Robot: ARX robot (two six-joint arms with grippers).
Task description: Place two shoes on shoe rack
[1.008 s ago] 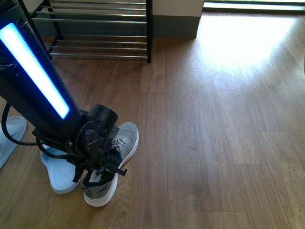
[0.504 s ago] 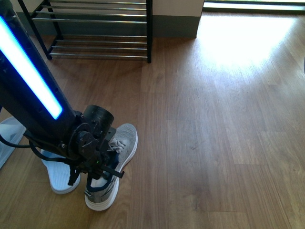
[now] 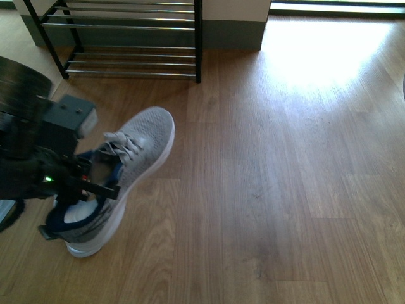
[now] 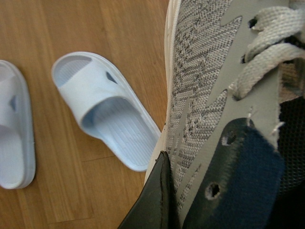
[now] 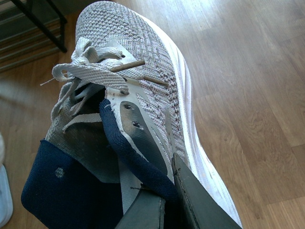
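The left gripper (image 3: 95, 187) was clamped on the navy collar of a grey sneaker (image 3: 142, 139). One black finger (image 4: 152, 205) pressed against the knit outside, and its mate was hidden inside the shoe. The toe stretched away from the jaws toward the shoe rack (image 3: 126, 74), which stood well ahead of the gripper, apart from the shoe. The heel was lifted off the wooden floor (image 3: 285, 190). Past the sneaker's white sole, on the outer side of that gripper, two pale slippers (image 4: 102, 109) lay flat on the boards. The right gripper (image 5: 169, 200) had its plates drawn narrow, nipping the collar wall of a second sneaker (image 5: 138, 47). Its toe likewise pointed away, toward the rack's end post.
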